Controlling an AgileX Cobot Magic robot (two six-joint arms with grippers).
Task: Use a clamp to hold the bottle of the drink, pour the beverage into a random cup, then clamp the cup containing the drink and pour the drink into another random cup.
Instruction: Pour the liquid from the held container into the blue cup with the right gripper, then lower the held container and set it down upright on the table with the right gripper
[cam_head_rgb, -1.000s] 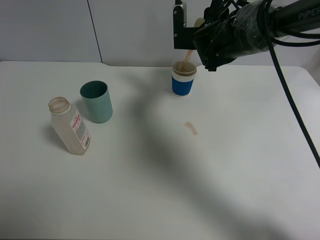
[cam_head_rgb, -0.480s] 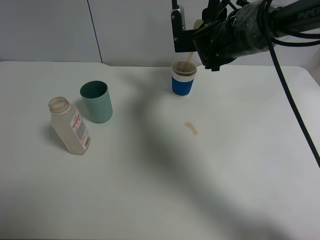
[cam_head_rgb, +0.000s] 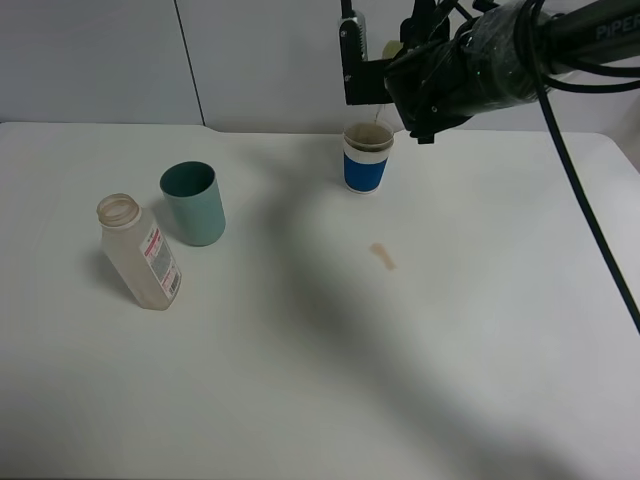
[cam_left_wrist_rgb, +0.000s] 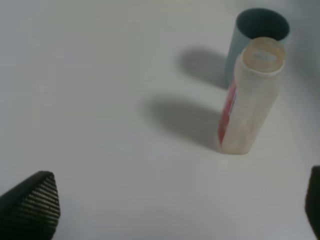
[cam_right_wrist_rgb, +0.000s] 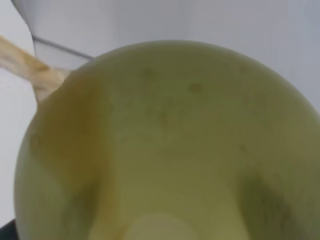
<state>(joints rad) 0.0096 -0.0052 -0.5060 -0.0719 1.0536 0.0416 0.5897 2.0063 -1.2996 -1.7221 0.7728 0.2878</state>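
Note:
The clear empty bottle (cam_head_rgb: 140, 255) stands uncapped at the left, next to a teal cup (cam_head_rgb: 193, 203). A blue and white paper cup (cam_head_rgb: 367, 157) stands at the back middle with brown drink in it. My right gripper (cam_head_rgb: 400, 60) is shut on a yellow cup (cam_head_rgb: 393, 47), tipped above the blue cup. A thin brown trickle (cam_head_rgb: 378, 115) falls from it. In the right wrist view the yellow cup (cam_right_wrist_rgb: 170, 140) fills the frame, with drink running off its lip (cam_right_wrist_rgb: 25, 62). My left gripper (cam_left_wrist_rgb: 170, 210) is open and empty, short of the bottle (cam_left_wrist_rgb: 250, 95) and teal cup (cam_left_wrist_rgb: 260, 25).
A small brown spill (cam_head_rgb: 382, 256) lies on the white table (cam_head_rgb: 450, 330) in front of the blue cup. A grey wall runs along the table's far edge. The right arm's cables hang over the right side.
The stream from the yellow cup has thinned from a thick flow to a trickle. The right gripper has stayed at the same height. Bottle, teal cup and blue cup have not moved.

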